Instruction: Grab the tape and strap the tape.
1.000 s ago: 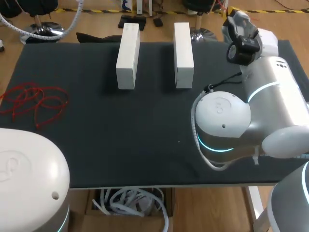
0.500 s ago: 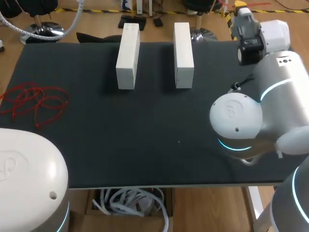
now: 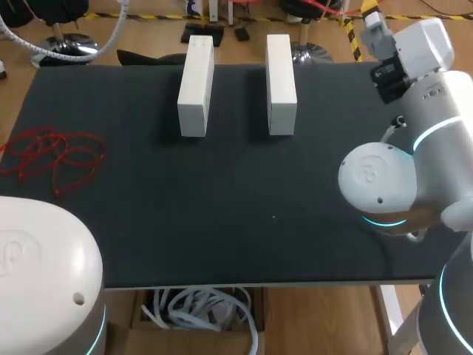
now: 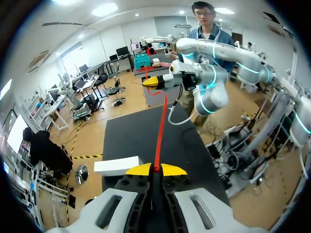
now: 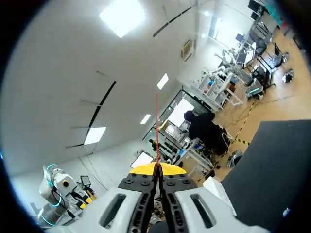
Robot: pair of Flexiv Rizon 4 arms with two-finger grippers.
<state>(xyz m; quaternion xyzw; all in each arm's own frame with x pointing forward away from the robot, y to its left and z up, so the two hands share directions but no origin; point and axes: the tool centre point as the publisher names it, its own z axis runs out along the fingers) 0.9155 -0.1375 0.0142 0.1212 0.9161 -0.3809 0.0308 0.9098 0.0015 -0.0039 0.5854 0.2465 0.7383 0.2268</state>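
Observation:
A thin red tape (image 4: 160,127) runs slack through the air between my two grippers. In the left wrist view my left gripper (image 4: 155,169) is shut on one end of it, high above the black table (image 4: 141,133). The tape leads ahead to my right gripper (image 4: 156,81), whose yellow tips pinch the other end. In the right wrist view my right gripper (image 5: 156,168) is shut on the red tape (image 5: 156,124), which runs straight out from its tips. In the head view my right gripper (image 3: 372,16) is over the table's far right corner; my left gripper is out of that view.
Two long white blocks (image 3: 196,85) (image 3: 281,72) lie side by side at the back of the black table (image 3: 222,207). A loose tangle of red tapes (image 3: 52,159) lies at the left edge. My left arm's base (image 3: 41,281) fills the near left corner.
My right arm has swung to the right and back, carrying its gripper up towards the far right corner. The blocks and the red tangle have not moved.

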